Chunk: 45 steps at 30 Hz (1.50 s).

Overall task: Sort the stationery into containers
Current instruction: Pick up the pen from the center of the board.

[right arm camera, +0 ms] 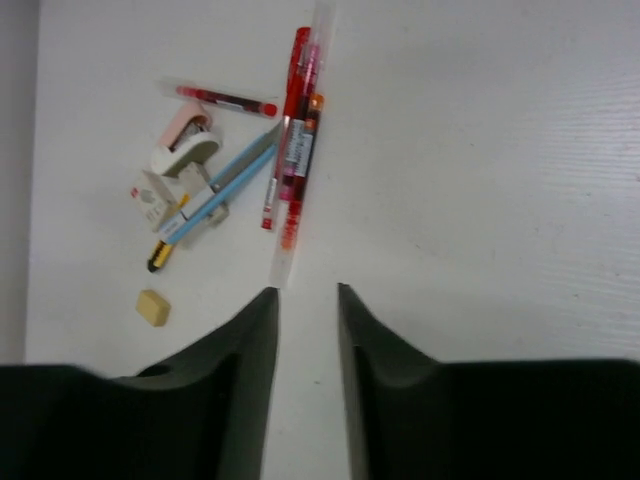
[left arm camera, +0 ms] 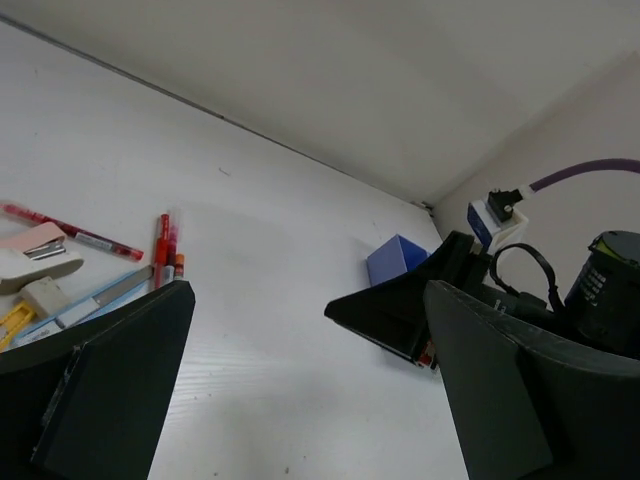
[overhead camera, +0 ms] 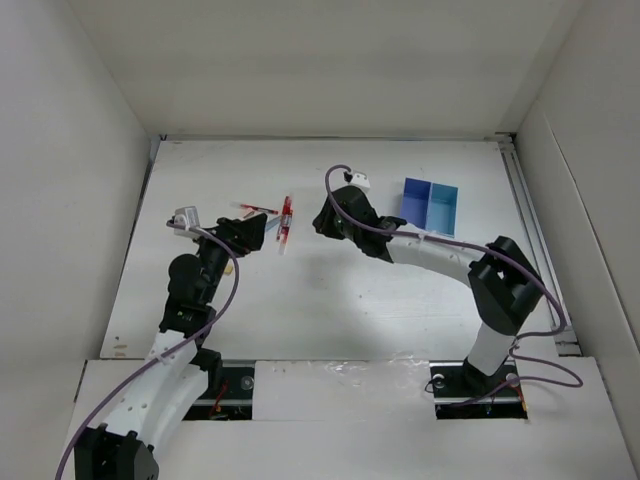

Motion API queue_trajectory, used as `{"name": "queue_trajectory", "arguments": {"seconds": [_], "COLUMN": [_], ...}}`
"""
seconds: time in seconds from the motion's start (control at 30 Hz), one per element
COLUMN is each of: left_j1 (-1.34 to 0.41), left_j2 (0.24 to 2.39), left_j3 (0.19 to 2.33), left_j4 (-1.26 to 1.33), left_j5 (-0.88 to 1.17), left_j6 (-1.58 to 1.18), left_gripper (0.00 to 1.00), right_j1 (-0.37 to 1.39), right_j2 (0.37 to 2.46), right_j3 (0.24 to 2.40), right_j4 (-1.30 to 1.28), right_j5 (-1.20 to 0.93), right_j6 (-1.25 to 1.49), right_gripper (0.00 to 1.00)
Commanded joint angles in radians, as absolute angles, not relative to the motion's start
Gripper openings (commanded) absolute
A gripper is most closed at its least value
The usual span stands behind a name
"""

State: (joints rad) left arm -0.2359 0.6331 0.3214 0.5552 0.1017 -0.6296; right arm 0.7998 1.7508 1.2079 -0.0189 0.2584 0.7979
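Top external view: sorting appears not yet begun. Both containers point(overhead camera: 430, 203), dark blue and cyan side by side, show no item inside, though their floors are small and shaded. All visible stationery point(right arm camera: 240, 168) lies in one cluster on the counter point(overhead camera: 350, 300), well apart from the containers on their left-arm side: red pens point(right arm camera: 298, 120), a light-blue pen point(right arm camera: 225, 185), a tan eraser block point(right arm camera: 153, 307). Left end effector point(left arm camera: 308, 300) is spread wide and empty, just beside the cluster. Right end effector point(right arm camera: 305, 292), between cluster and containers, keeps a narrow gap showing only counter. From above, the left arm covers part of the cluster. A pink-and-white item point(right arm camera: 185, 140) is a stapler.
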Motion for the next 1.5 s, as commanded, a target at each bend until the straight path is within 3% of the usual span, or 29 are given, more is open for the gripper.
{"name": "queue_trajectory", "arguments": {"seconds": [0.0, 0.1, 0.17, 0.2, 0.23, 0.3, 0.33, 0.63, 0.67, 0.8, 0.87, 0.93, 0.97, 1.03, 1.17, 1.2, 1.27, 1.47], "left_j1": [-0.238, -0.238, -0.238, -0.238, -0.238, -0.238, -0.238, -0.247, -0.247, -0.273, -0.282, -0.282, -0.282, -0.282, -0.282, -0.282, -0.282, -0.282], "left_j2": [0.635, 0.713, 0.748, 0.762, 0.787, 0.808, 0.830, 0.870, 0.870, 0.861, 0.848, 0.825, 0.825, 0.815, 0.766, 0.755, 0.736, 0.703], "left_j3": [0.337, 0.405, 0.405, 0.390, 0.379, 0.370, 0.382, 0.442, 0.452, 0.463, 0.463, 0.463, 0.463, 0.463, 0.463, 0.454, 0.454, 0.440], "left_j4": [0.498, 0.416, 0.478, 0.514, 0.561, 0.561, 0.542, 0.425, 0.408, 0.368, 0.379, 0.391, 0.391, 0.365, 0.356, 0.356, 0.367, 0.367], "left_j5": [0.033, -0.023, 0.066, 0.087, 0.100, 0.100, 0.100, 0.052, 0.042, 0.023, 0.044, 0.055, 0.055, 0.043, 0.017, 0.017, 0.028, 0.006], "left_j6": [-0.676, -0.707, -0.651, -0.650, -0.638, -0.638, -0.638, -0.621, -0.630, -0.630, -0.604, -0.595, -0.595, -0.595, -0.606, -0.606, -0.606, -0.615], "left_gripper": [1.00, 1.00, 1.00, 1.00, 1.00, 1.00, 1.00, 1.00, 1.00, 1.00, 0.85, 0.65, 0.49, 0.39, 0.38, 0.32, 0.30, 0.30], "right_j1": [0.807, 0.807, 0.807, 0.807, 0.807, 0.798, 0.789, 0.770, 0.770, 0.770, 0.770, 0.770, 0.770, 0.770, 0.770, 0.770, 0.770, 0.770], "right_j2": [1.790, 1.853, 1.888, 1.925, 1.942, 1.977, 2.011, 2.270, 2.317, 2.396, 2.419, 2.439, 2.439, 2.439, 2.439, 2.439, 2.439, 2.468], "right_j3": [1.304, 1.376, 1.422, 1.468, 1.491, 1.563, 1.586, 1.945, 2.013, 2.114, 2.153, 2.163, 2.163, 2.148, 2.137, 2.126, 2.126, 2.137], "right_j4": [-0.035, -0.072, -0.097, -0.125, -0.138, -0.185, -0.199, -0.446, -0.465, -0.503, -0.528, -0.540, -0.540, -0.531, -0.522, -0.512, -0.512, -0.512], "right_j5": [0.267, 0.267, 0.267, 0.267, 0.267, 0.267, 0.267, 0.296, 0.296, 0.273, 0.261, 0.246, 0.226, 0.216, 0.206, 0.196, 0.196, 0.187], "right_j6": [0.795, 0.784, 0.784, 0.784, 0.775, 0.775, 0.775, 0.764, 0.764, 0.764, 0.773, 0.773, 0.773, 0.773, 0.773, 0.773, 0.773, 0.773], "right_gripper": [0.44, 0.48, 0.48, 0.43, 0.22, 0.01, 0.00, 0.01, 0.04, 0.30, 0.33, 0.34, 0.34, 0.31, 0.28, 0.28, 0.28, 0.28]}}
